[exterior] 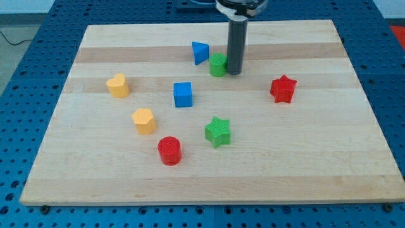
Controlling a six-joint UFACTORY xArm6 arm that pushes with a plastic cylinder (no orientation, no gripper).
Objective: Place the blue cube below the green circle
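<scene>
The blue cube (183,94) sits near the board's middle, a little left of centre. The green circle (218,65) stands above and to the right of it, near the view's top. My tip (233,71) is down on the board right against the green circle's right side. The blue cube lies well to the lower left of my tip.
A blue triangle (200,52) lies just upper left of the green circle. A red star (283,88) is at the right. A green star (218,132) and a red cylinder (169,151) lie lower down. Two yellow blocks (118,85) (144,121) are at the left on the wooden board (316,164).
</scene>
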